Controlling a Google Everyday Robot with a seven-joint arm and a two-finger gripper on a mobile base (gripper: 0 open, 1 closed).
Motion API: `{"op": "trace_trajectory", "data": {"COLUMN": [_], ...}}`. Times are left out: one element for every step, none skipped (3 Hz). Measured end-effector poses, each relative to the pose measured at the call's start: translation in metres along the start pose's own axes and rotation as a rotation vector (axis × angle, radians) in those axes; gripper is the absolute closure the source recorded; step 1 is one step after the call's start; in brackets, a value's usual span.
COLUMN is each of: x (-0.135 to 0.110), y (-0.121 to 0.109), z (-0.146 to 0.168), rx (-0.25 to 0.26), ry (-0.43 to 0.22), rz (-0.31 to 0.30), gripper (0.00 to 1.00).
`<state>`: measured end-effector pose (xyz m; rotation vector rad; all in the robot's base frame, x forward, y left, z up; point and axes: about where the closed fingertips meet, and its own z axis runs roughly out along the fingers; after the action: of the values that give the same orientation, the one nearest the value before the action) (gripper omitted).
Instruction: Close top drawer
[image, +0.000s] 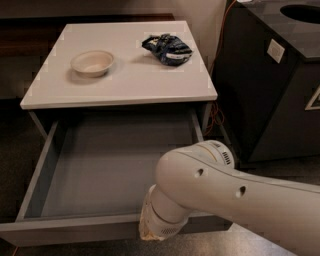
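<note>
cabinet top (125, 87): carrying two things.
bowl (92, 62): sitting upright.
bag (166, 48): lying right of the bowl, apart.
gripper (146, 234): hovering at the top drawer (107, 165) front, nearer than the bowl.
</note>
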<state>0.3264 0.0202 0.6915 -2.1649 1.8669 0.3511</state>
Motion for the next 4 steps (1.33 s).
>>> {"op": "trace_trajectory", "data": {"x": [0.001,0.008,0.014,0.026], "y": [0.004,0.001,-0.007,-0.025], "z": [0.023,0.035,0.036,0.034], "rx": [0.0,0.046,0.088,0.122], "ry": [0.038,0.076,0.091,0.085], "rz": [-0.008,0.021,0.052,0.091], "gripper": [1.0,1.0,1.0,1.0]}}
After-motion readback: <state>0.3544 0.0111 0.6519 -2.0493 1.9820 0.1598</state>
